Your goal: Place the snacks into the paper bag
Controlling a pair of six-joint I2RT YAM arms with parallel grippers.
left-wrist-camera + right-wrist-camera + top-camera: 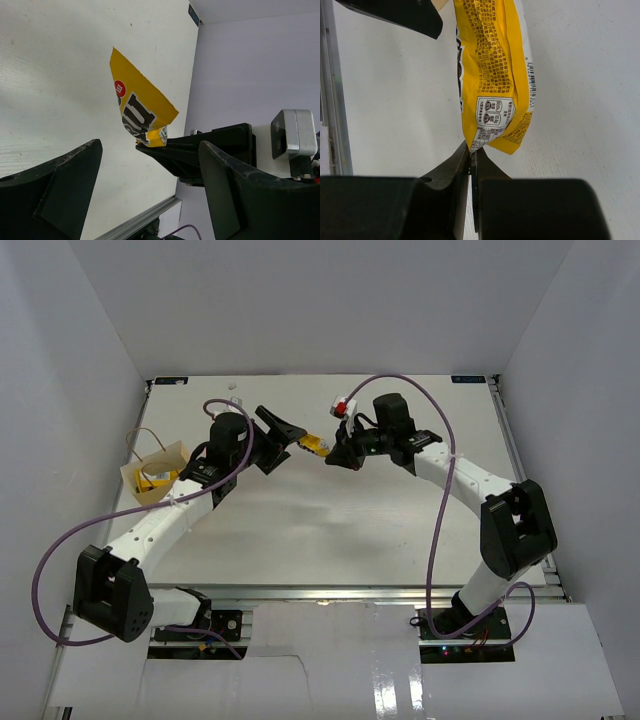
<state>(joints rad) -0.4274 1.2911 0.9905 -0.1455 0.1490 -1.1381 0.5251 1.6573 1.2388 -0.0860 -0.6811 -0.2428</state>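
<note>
The right fingers [452, 167] pinch the yellow M&M's pack [492, 75] by one bottom corner, holding it just ahead of the spread, empty left fingers [60, 185]. So thin a grip could let it slip during a handover, short of the paper bag [172, 458] behind them.

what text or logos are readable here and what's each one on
"m", white on a red disc: front of the yellow M&M's pack.
Big brown logo letters below it: creased, only partly legible.
Nutrition panel, small print and barcode on the pack's back: partly legible.
Blue label at the table's far edge: too small.
</note>
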